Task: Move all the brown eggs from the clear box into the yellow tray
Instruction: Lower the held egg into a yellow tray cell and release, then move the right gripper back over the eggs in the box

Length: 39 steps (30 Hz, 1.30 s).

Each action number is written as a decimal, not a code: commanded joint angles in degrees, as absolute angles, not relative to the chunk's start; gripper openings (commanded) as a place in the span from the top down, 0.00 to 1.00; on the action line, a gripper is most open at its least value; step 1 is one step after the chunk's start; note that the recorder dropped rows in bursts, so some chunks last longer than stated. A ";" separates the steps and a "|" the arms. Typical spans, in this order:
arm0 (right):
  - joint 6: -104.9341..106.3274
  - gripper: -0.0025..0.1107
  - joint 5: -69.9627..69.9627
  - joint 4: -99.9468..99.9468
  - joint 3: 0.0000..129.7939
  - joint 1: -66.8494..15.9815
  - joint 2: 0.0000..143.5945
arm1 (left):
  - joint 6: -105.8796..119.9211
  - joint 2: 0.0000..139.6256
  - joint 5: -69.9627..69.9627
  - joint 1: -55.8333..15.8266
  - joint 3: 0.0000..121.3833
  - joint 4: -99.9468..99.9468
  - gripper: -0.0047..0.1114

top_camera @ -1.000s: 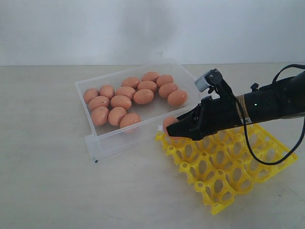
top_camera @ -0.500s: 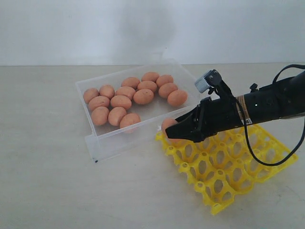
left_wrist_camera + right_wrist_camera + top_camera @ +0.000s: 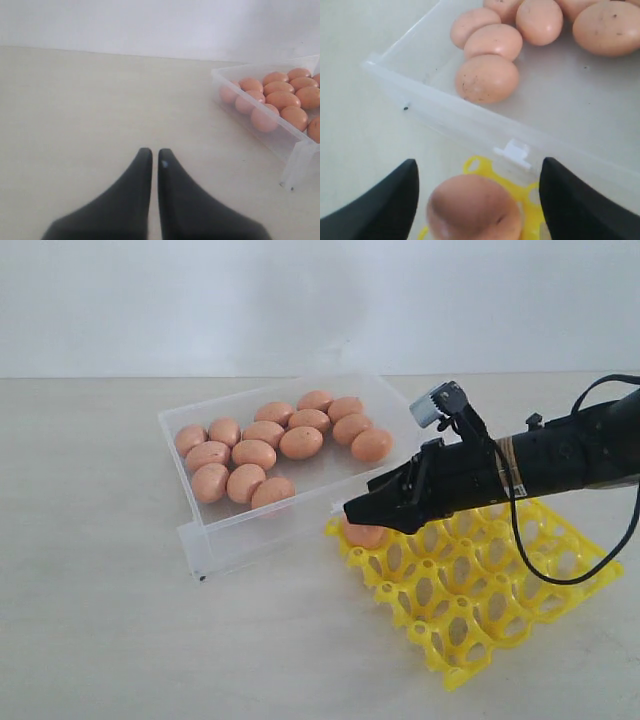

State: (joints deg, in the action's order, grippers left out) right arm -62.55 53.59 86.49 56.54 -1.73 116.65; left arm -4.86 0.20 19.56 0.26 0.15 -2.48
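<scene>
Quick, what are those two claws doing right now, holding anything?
Left gripper: closed, holding nothing.
Right gripper: open, straddling a brown egg in the yellow tray, not gripping it.

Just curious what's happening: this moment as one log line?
right fingers: open around brown egg in yellow tray | left fingers: shut | clear box: holds more eggs

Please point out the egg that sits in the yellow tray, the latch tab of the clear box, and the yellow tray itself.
egg in the yellow tray [image 3: 475, 207], right wrist view, middle of its shell.
latch tab [image 3: 512, 150], right wrist view, centre of the tab.
yellow tray [image 3: 452, 674], exterior view, its near corner.
</scene>
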 commanded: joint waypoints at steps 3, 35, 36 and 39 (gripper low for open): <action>-60.71 0.44 53.63 79.08 56.74 -1.66 112.95 | -4.93 0.00 19.35 0.43 0.00 -2.34 0.92; -68.46 0.98 -20.99 94.83 71.00 -25.76 96.13 | -4.93 0.00 19.33 0.43 0.00 -2.34 0.92; -59.14 0.98 -26.43 86.81 71.85 -25.65 96.66 | -4.93 0.00 19.33 0.43 0.00 -2.34 0.92; -28.26 0.98 -42.27 63.22 76.84 -22.67 99.28 | -4.93 0.00 19.33 0.43 0.00 -2.34 0.92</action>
State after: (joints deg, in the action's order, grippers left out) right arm -52.85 -25.76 83.09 73.01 -25.03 97.31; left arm -4.86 0.20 19.56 0.26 0.15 -2.48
